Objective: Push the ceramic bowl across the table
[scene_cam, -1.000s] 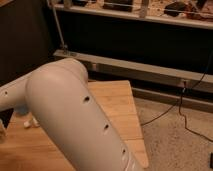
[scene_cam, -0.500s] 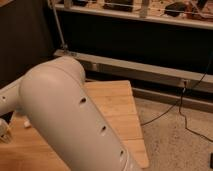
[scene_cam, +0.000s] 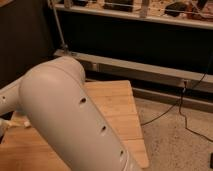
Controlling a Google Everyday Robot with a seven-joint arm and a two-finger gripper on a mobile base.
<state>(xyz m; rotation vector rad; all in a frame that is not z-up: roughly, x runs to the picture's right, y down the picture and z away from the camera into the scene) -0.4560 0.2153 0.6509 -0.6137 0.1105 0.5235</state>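
My white arm (scene_cam: 65,115) fills the left and middle of the camera view and covers most of the light-wood table (scene_cam: 120,115). The ceramic bowl is hidden or out of view. The gripper is partly in sight at the left edge where the arm's far link (scene_cam: 6,100) leads. A small pale bit (scene_cam: 22,123) shows on the wood under that link; I cannot tell what it is.
The table's right edge (scene_cam: 140,135) drops to a speckled floor (scene_cam: 175,145) with a black cable (scene_cam: 181,107) trailing over it. A metal rail (scene_cam: 140,67) and a dark shelf unit stand behind the table's far edge.
The arm has barely moved, hiding about as much of the table's left side as before. The small items seen at the left edge are still in view now.
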